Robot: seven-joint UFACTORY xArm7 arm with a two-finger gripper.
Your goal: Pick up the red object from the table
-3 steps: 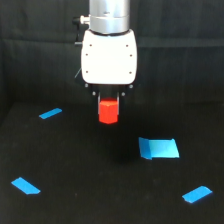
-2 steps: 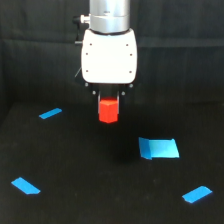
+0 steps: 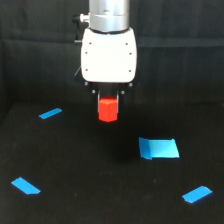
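Hanging directly under our gripper (image 3: 108, 99), the red object (image 3: 108, 110) sits clear of the table (image 3: 90, 190), with dark surface visible beneath it. We judge it is carried there because the pick calls for lifting it free. Our fingers are visible below the white body; they appear pressed against the block's upper sides, pinching it. Blue tape marks (image 3: 159, 148) lie well apart below.

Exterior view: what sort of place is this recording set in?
Probably a lab test bench: a black table marked with blue tape, a dark cloth backdrop, and one gripper holding a red block.
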